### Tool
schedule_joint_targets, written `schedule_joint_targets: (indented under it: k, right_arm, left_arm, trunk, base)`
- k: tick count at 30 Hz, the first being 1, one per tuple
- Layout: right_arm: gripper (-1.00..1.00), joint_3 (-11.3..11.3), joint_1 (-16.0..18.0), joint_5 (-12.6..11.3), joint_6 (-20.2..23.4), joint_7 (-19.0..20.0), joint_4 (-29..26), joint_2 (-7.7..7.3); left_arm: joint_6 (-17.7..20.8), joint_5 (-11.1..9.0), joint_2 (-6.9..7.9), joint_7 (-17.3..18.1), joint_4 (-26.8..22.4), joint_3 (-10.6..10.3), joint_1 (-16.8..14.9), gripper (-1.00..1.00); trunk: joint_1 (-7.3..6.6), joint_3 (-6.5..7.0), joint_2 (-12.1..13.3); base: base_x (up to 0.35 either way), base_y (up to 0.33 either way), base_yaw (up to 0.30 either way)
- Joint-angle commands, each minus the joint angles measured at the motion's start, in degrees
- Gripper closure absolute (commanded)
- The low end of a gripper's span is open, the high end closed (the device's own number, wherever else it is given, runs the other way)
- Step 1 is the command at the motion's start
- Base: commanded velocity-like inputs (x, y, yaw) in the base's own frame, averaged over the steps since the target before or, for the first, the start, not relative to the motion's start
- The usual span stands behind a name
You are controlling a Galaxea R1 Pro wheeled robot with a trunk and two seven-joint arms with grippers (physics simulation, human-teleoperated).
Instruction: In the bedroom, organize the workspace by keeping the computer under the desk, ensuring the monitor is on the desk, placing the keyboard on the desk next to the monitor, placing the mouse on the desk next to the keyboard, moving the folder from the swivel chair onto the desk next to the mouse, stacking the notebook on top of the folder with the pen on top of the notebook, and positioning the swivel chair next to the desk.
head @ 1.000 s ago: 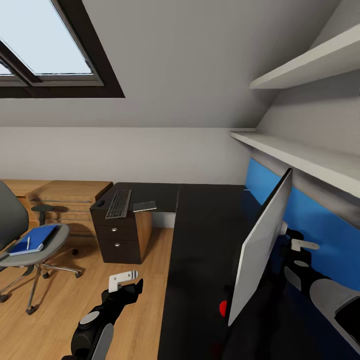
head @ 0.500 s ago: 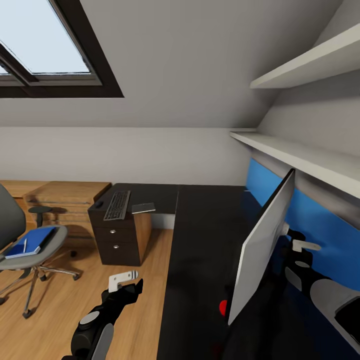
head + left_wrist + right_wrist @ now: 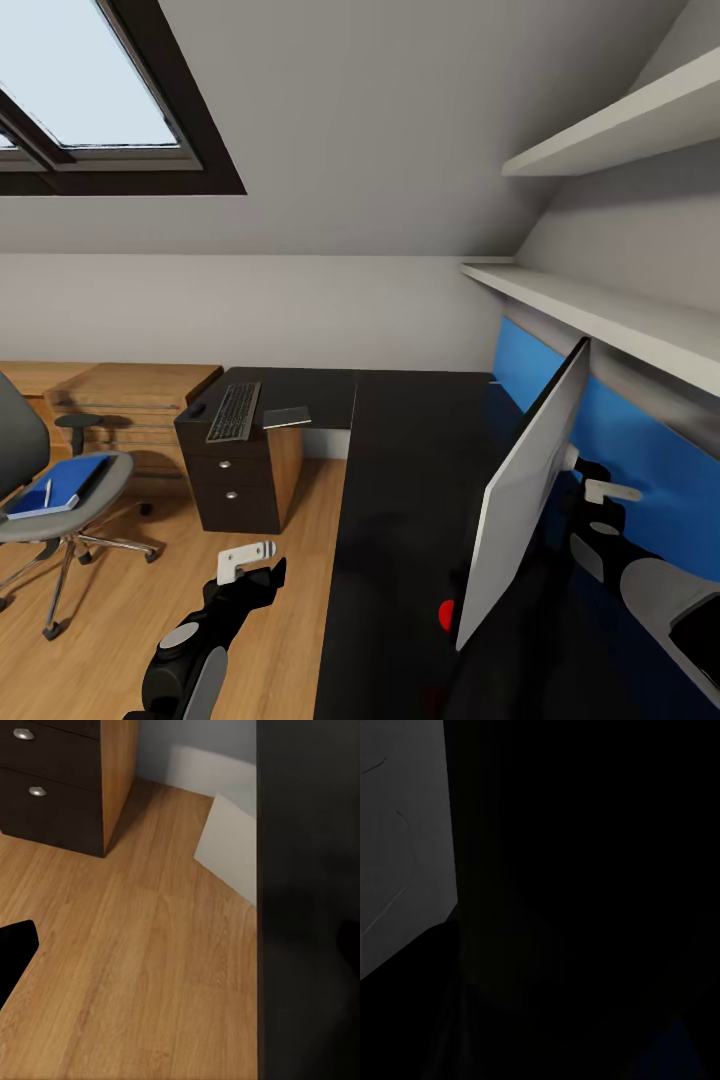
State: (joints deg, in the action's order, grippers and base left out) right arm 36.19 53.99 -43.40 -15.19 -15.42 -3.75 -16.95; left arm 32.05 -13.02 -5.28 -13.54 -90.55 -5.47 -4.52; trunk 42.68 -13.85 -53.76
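Note:
The black L-shaped desk (image 3: 400, 470) fills the middle and right. On it the monitor (image 3: 525, 480) stands edge-on, pale back toward me. At the desk's far left end lie the keyboard (image 3: 235, 410), the small dark mouse (image 3: 199, 408) and the grey notebook (image 3: 287, 415). The swivel chair (image 3: 25, 440) stands at the left, with the blue folder (image 3: 68, 480) and the white pen (image 3: 48, 492) on its seat. My left gripper (image 3: 252, 570) hangs open over the floor beside the desk. My right gripper (image 3: 603, 505) is behind the monitor, its jaws obscured. The computer is out of view.
A dark drawer unit (image 3: 240, 480) with silver knobs carries the desk's left end. Low wooden shelving (image 3: 140, 395) lines the back wall. White shelves (image 3: 600, 310) run above the desk on the right. A small red object (image 3: 447, 615) shows at the monitor's foot.
The whole view has shifted slightly, so the chair and the drawer unit sit a little further left in the picture. Both arms and the monitor look unmoved.

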Motion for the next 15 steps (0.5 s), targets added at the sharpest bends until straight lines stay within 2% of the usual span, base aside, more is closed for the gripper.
schedule_joint_targets:
  k: [1,12,15]
  right_arm:
    - [1.0,1.6,0.0,-1.1,0.1,-0.2,0.0,-0.01]
    - [1.0,1.7,0.0,-1.1,0.1,-0.2,-0.1,-0.01]
    - [1.0,1.7,0.0,-1.1,0.1,-0.2,-0.1,-0.01]
  left_arm:
    - [0.2,-0.6,-0.01,-0.5,-0.1,-0.1,-0.1,-1.0]
    - [0.2,-0.6,-0.04,-0.5,-0.1,-0.1,-0.1,-1.0]
    - [0.2,-0.6,-0.01,-0.5,-0.1,-0.1,-0.1,-1.0]
  trunk:
    - [0.01,-0.09,0.0]
    - [0.01,-0.09,0.0]
    - [0.01,-0.09,0.0]
  base:
    - [0.0,0.0,0.0]
    - [0.001,0.0,0.0]
    - [0.13,0.0,0.0]
